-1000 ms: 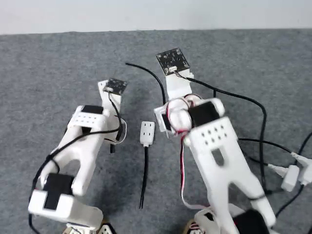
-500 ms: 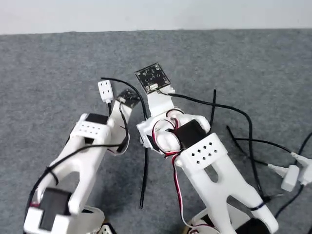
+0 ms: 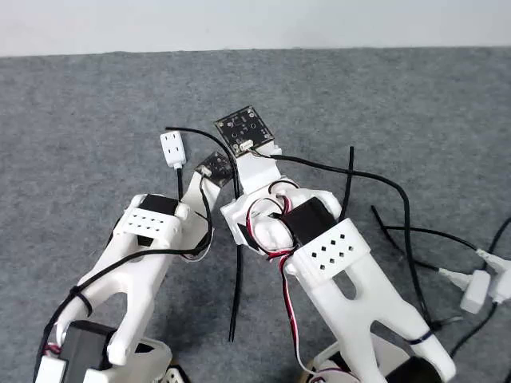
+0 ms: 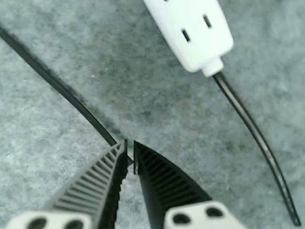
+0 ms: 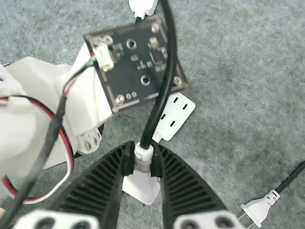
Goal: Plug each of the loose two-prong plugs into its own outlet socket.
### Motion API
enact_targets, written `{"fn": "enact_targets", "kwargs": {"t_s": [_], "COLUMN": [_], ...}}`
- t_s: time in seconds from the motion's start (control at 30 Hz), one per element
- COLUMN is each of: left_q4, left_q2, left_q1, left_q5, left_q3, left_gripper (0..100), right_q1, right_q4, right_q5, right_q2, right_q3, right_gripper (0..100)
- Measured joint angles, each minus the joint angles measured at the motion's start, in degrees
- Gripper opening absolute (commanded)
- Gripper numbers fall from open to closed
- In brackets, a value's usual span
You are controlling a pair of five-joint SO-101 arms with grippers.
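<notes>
Fingers (image 5: 102,188) of the right gripper (image 5: 142,145) clamped from both sides on the collar of a white plug (image 5: 143,155), with a black cord (image 5: 167,57) out of that collar and away across the camera board (image 5: 136,62) of the left arm (image 5: 52,90). Just beyond the pinch, a white outlet (image 5: 181,112) flat on the grey carpet (image 3: 96,96), slots up, partly hidden behind the board. Prongs out of sight, so no telling whether seated. Fingers (image 4: 97,188) of the left gripper (image 4: 129,145) pressed almost together, a mere slit between the tips. Those tips right at another cord (image 4: 57,83) on the carpet, actual grip on it unclear. Beyond the left tips, the same outlet (image 4: 190,33), slots up, apart from the fingers, with its own lead (image 4: 257,138) off the narrow end. In the high view, a second outlet on the carpet beyond both wrists, just beside the left arm's board. Right arm (image 3: 335,255) bent in from the right, wrist close against the left one, near the middle of the carpet. Between the two arms, a straight cord (image 3: 236,295) toward the near edge. In the right wrist view, a loose plug (image 5: 259,210) with two bare prongs on the carpet, well clear of the fingers. At the right edge in the high view, two more white cord ends (image 3: 475,291) side by side among loose black cords.
</notes>
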Motion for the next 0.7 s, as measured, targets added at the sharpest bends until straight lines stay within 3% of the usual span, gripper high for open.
{"fn": "enact_targets", "kwargs": {"t_s": [0.3,0.7], "left_q4": [0.0,-2.8], "left_q2": [-0.1,-12.9], "left_q1": [0.1,2.1], "left_q5": [0.3,-8.5], "left_q3": [0.0,10.7], "left_gripper": [1,1], "right_q1": [0.1,-0.1], "right_q4": [0.0,1.0], "right_q5": [0.4,3.6], "right_q2": [0.0,0.0], "right_q3": [0.0,0.0], "right_gripper": [0.8,0.8]}}
